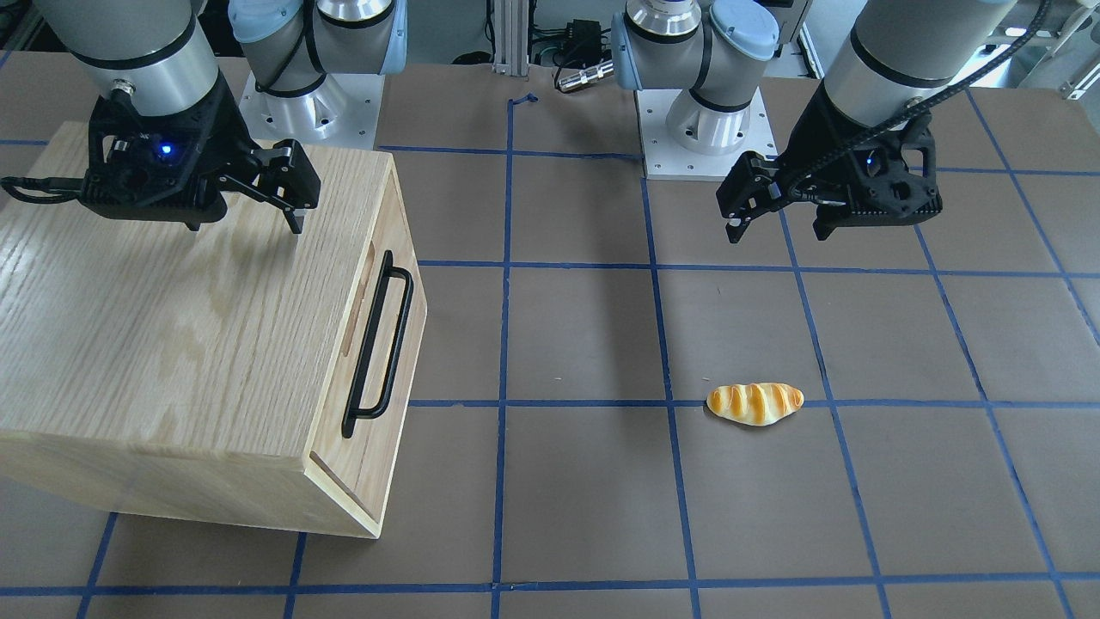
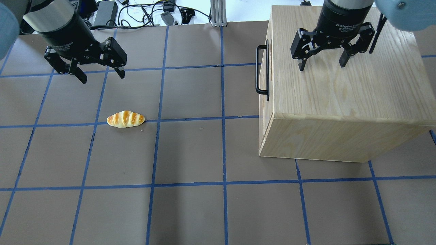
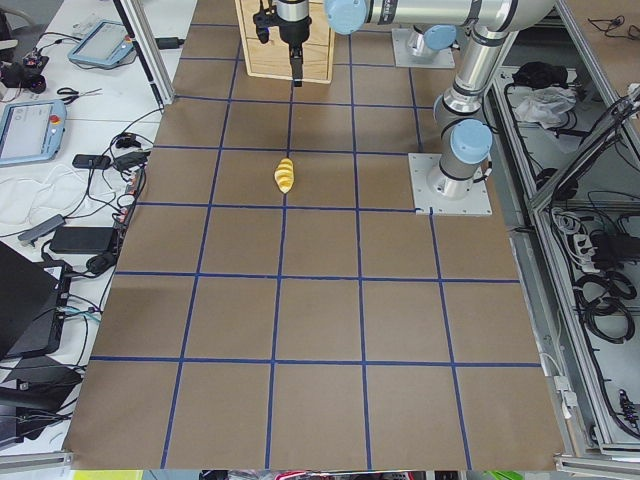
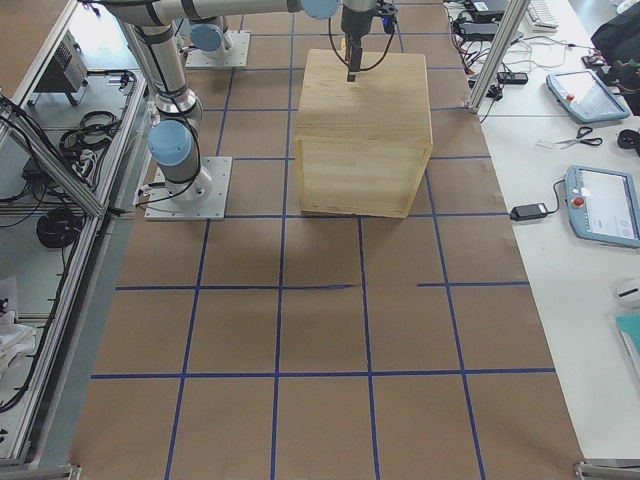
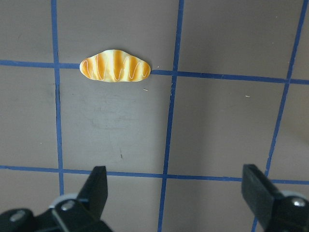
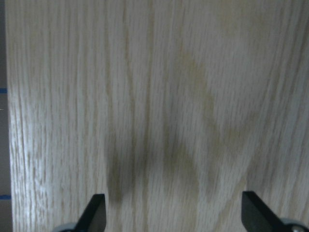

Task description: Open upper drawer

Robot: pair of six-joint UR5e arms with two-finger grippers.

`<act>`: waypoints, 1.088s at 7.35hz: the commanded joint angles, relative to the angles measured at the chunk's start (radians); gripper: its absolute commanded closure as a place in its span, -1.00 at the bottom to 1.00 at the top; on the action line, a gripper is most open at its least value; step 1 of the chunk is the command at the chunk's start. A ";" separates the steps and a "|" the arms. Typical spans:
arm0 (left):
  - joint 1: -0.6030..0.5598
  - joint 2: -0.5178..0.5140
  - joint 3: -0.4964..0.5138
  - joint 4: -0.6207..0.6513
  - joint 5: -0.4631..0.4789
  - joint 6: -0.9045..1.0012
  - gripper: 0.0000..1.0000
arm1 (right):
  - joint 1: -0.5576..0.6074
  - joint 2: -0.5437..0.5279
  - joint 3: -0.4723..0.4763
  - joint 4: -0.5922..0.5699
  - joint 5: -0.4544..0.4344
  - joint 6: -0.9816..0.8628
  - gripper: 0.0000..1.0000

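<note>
The upper drawer's light oak front [image 1: 397,284] faces the table's middle and sits flush in the oak cabinet [image 1: 172,327]. Its long black bar handle [image 1: 378,344] stands beside an oblong slot [image 1: 355,301]. The handle also shows in the overhead view [image 2: 261,68]. My right gripper [image 2: 322,66] hangs open and empty above the cabinet's top, back from the handle; its wrist view shows only the wood grain [image 6: 159,96]. My left gripper [image 2: 102,78] is open and empty above the mat, far from the cabinet.
A toy bread roll [image 2: 125,119] lies on the brown mat with blue tape lines, just in front of my left gripper; it also shows in the left wrist view [image 5: 115,65]. Cables and power bricks [image 2: 143,10] lie past the far edge.
</note>
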State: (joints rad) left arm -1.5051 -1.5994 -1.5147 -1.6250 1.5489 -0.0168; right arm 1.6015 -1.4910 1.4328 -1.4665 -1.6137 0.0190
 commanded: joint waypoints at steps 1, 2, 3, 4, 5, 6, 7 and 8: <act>0.000 0.013 -0.021 0.007 0.002 0.000 -1.00 | 0.000 0.000 0.000 0.000 0.000 0.001 -1.00; 0.000 0.012 -0.021 0.008 0.002 0.001 -1.00 | 0.000 0.000 0.000 0.000 0.000 0.001 -1.00; 0.000 0.013 -0.018 0.008 0.000 0.001 -1.00 | 0.000 0.000 0.000 0.000 0.000 -0.001 -1.00; 0.000 0.012 -0.012 0.008 -0.004 0.000 -1.00 | 0.000 0.000 0.000 0.000 0.000 -0.001 -1.00; 0.000 0.012 -0.004 0.005 -0.007 0.000 -1.00 | 0.000 0.000 0.000 0.000 0.000 -0.001 -1.00; 0.009 0.007 0.001 0.005 -0.004 0.000 -1.00 | 0.000 0.000 0.000 0.000 0.000 -0.001 -1.00; 0.006 -0.002 0.030 -0.002 0.006 0.000 -1.00 | 0.000 0.000 0.000 0.000 0.000 0.001 -1.00; 0.006 -0.019 0.069 -0.027 0.005 0.000 -1.00 | 0.000 0.000 0.000 0.000 0.000 -0.001 -1.00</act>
State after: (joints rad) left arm -1.4990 -1.6018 -1.4859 -1.6309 1.5512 -0.0168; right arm 1.6015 -1.4911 1.4328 -1.4665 -1.6137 0.0191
